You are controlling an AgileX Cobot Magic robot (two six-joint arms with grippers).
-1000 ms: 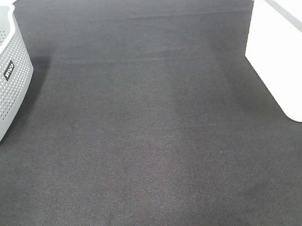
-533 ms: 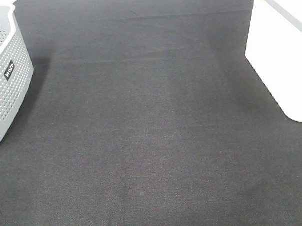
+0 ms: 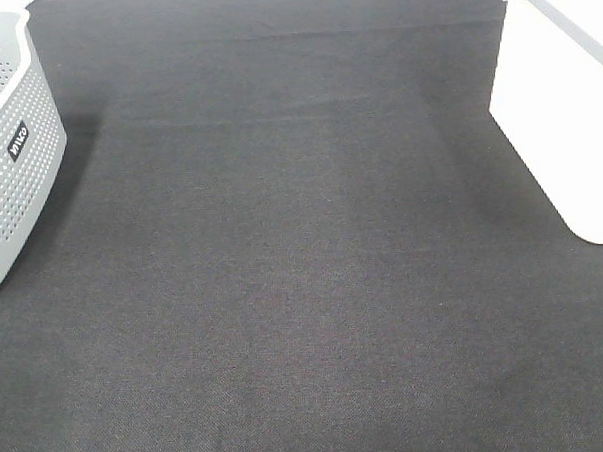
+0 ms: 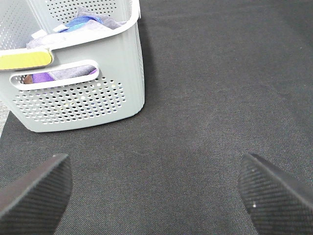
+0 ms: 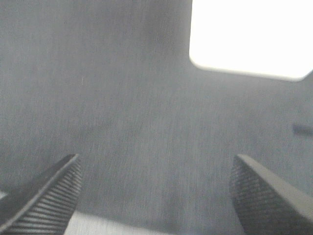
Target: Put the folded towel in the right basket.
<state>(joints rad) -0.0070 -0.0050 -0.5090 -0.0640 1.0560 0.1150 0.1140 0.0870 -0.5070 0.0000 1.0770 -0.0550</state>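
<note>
The white right basket (image 3: pixel 566 104) stands at the right edge of the black mat in the exterior view; it also shows as a bright white block in the right wrist view (image 5: pixel 249 36). No folded towel lies on the mat. The grey perforated left basket (image 3: pixel 13 148) holds purple and blue cloth (image 4: pixel 73 27), seen in the left wrist view. My left gripper (image 4: pixel 156 196) is open and empty over the mat near the grey basket (image 4: pixel 83 93). My right gripper (image 5: pixel 156 196) is open and empty above bare mat. Neither gripper shows in the exterior view.
The black mat (image 3: pixel 303 266) covers the table between the two baskets. A yellow-green label (image 4: pixel 24 59) sits on the grey basket's rim. A pale strip shows at the lower edge of the right wrist view (image 5: pixel 107 226).
</note>
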